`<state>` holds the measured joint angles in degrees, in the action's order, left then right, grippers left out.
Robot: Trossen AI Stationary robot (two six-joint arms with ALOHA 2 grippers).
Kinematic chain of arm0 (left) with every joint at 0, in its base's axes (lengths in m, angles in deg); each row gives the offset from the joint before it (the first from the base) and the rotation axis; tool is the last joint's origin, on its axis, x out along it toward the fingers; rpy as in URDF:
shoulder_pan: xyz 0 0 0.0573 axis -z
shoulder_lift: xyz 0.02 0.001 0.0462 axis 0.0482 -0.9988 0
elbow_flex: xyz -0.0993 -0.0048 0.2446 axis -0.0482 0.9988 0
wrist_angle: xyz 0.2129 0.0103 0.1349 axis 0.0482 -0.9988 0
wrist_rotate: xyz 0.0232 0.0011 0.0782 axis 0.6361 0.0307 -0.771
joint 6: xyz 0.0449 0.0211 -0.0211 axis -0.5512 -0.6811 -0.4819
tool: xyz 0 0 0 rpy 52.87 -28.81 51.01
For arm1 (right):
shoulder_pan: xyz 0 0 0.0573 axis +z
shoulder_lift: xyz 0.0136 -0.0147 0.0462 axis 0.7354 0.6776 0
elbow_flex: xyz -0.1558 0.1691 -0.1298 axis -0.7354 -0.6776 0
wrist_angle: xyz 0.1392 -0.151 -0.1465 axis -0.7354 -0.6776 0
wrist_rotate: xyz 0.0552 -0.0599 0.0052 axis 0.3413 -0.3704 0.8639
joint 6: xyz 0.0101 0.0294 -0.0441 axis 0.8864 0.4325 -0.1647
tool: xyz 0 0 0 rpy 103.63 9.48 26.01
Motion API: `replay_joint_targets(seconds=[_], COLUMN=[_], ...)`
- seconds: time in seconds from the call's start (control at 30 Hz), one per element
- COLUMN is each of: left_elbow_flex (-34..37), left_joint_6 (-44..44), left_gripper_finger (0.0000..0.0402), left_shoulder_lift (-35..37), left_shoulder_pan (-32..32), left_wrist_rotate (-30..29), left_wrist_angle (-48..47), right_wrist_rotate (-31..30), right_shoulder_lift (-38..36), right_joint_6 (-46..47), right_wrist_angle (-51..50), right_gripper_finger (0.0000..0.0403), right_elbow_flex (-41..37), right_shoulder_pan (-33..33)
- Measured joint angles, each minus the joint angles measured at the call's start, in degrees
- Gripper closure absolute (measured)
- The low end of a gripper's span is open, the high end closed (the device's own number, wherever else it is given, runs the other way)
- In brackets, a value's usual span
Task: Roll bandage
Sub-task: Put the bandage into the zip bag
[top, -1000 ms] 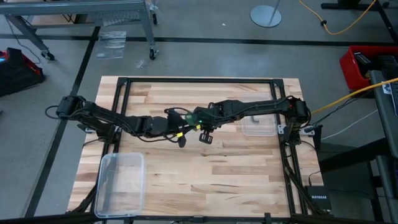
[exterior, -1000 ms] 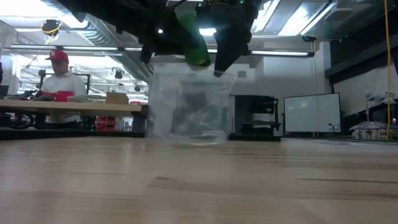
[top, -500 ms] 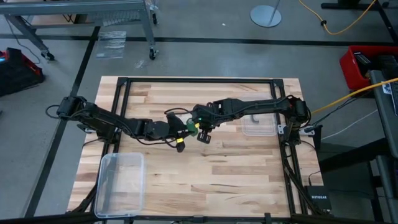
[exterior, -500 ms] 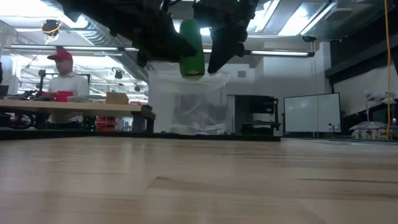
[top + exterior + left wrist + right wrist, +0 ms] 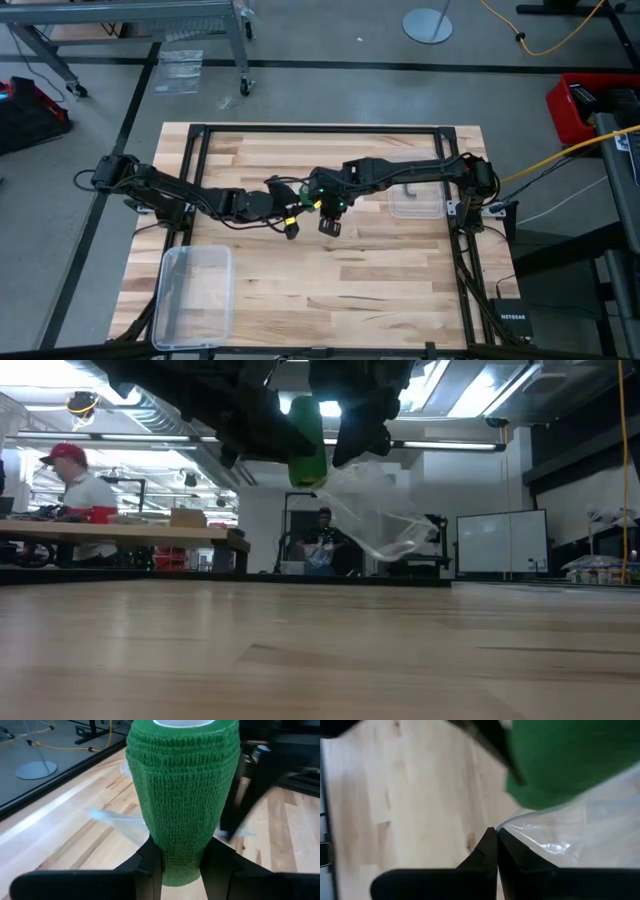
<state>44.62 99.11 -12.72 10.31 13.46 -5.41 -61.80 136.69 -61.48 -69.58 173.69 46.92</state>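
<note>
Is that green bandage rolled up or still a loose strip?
Rolled up. The bandage is a tight cylinder clamped in the left gripper, held above the table. No loose tail shows.

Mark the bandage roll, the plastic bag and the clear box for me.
bandage roll (image 5: pixel 182 805), left wrist view, middle of its green wrapped side.
plastic bag (image 5: pixel 375 510), low view, crinkled sheet hanging below the grippers.
clear box (image 5: pixel 193 295), high view, its floor near the table's front left corner.

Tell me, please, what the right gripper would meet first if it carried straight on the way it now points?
Probably the table top. The right gripper is shut on the clear plastic bag, and bare table top shows ahead of its fingertips; depth is unclear.
</note>
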Motion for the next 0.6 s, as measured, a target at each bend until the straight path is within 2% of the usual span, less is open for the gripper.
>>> replay_joint_targets(seconds=[0.13,0.6], left_elbow_flex=[0.02,0.17], left_joint_6=[0.06,1.31], left_gripper_finger=[0.0316,0.0316], left_shoulder_lift=[0.0,-0.34], left_shoulder_pan=[-0.39,-0.83], left_wrist_rotate=[-0.49,-0.47], left_wrist_angle=[0.4,5.23], right_wrist_rotate=[2.07,1.94], right_shoulder_lift=[0.0,-0.26], right_joint_6=[-0.02,-0.04], right_wrist_angle=[0.18,2.61], right_gripper_finger=[0.0402,0.0402], right_elbow_flex=[-0.02,-0.04], right_shoulder_pan=[0.02,0.0])
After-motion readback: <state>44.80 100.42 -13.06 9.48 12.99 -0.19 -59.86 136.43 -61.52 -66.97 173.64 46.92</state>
